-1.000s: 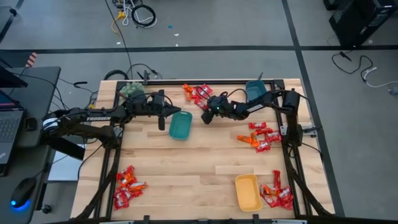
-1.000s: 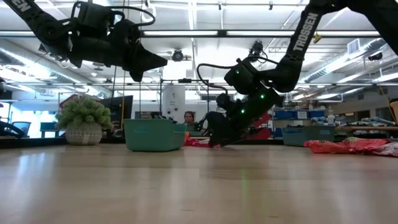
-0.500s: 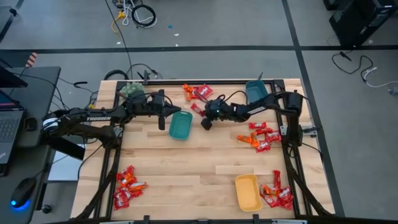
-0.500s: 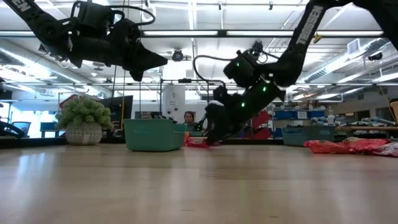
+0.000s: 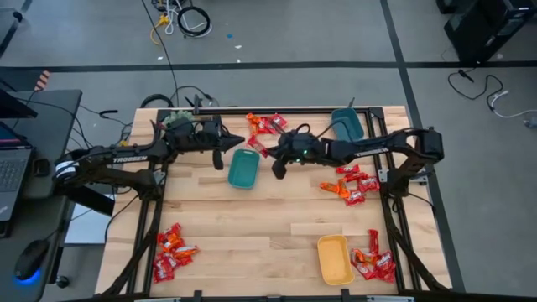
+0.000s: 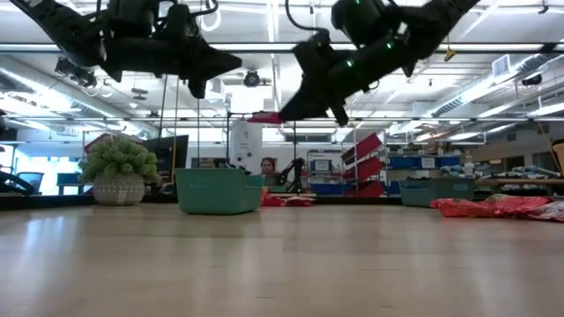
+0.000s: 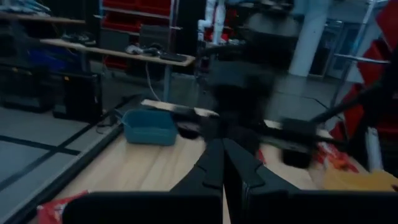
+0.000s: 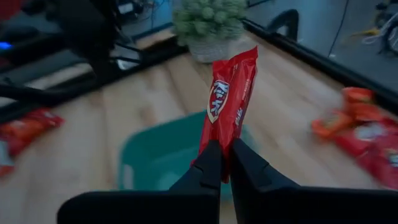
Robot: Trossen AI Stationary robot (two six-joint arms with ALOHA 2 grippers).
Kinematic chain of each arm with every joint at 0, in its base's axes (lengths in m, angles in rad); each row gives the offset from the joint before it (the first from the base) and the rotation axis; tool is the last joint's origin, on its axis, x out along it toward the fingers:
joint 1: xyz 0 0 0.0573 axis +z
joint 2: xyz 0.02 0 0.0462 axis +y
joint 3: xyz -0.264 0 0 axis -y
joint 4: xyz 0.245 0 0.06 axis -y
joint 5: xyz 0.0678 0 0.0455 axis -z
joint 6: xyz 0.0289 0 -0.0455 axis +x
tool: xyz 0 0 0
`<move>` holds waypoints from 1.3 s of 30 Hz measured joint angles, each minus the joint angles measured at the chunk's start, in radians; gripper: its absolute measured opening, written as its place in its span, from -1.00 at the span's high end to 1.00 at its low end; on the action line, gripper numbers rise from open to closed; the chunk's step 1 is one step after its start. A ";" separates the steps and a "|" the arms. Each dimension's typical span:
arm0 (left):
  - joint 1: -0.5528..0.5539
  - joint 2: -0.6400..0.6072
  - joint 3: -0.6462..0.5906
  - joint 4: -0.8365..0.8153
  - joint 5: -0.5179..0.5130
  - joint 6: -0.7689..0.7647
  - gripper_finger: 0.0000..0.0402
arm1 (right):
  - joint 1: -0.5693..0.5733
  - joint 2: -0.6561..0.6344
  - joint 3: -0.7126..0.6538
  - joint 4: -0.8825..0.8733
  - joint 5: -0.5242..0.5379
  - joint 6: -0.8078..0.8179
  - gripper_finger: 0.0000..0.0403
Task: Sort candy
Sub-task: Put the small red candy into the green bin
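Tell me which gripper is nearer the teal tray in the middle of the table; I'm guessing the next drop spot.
Right, narrowly. The right gripper, shut on a red candy, hangs just right of the teal tray. The left gripper, shut and empty, hangs by its far edge.

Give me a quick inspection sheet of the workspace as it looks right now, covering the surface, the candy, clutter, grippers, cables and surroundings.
Surface: wooden table, bare in the middle.
Job's things: candy piles at the far edge, right side, near-left corner and near-right corner; teal tray, blue tray, yellow tray.
Clutter: green plant at the far-left corner.
Grippers: right gripper shut on a red candy, raised beside the teal tray; left gripper shut, empty, raised by the same tray.
Cables: loose cables on the floor.
Surroundings: laptop desk left of the table; shelving behind.
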 joint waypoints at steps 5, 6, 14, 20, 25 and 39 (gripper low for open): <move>0.000 0.000 0.007 0.000 -0.019 0.003 1.00 | 0.070 0.109 0.121 -0.051 0.049 0.046 0.93; 0.000 0.000 0.007 0.001 -0.018 0.003 1.00 | 0.077 0.129 0.142 -0.073 0.058 0.055 0.94; 0.000 0.000 0.007 -0.001 -0.006 0.007 1.00 | 0.083 0.277 0.242 -0.128 0.102 0.149 0.94; 0.000 0.000 0.007 -0.004 -0.006 0.010 1.00 | 0.079 0.353 0.254 -0.121 0.105 0.222 0.93; 0.000 0.000 0.007 -0.008 -0.007 0.012 1.00 | 0.075 0.391 0.253 -0.090 0.083 0.230 0.92; 0.000 0.000 0.007 -0.032 -0.012 0.032 1.00 | 0.068 0.413 0.253 -0.054 0.041 0.210 0.47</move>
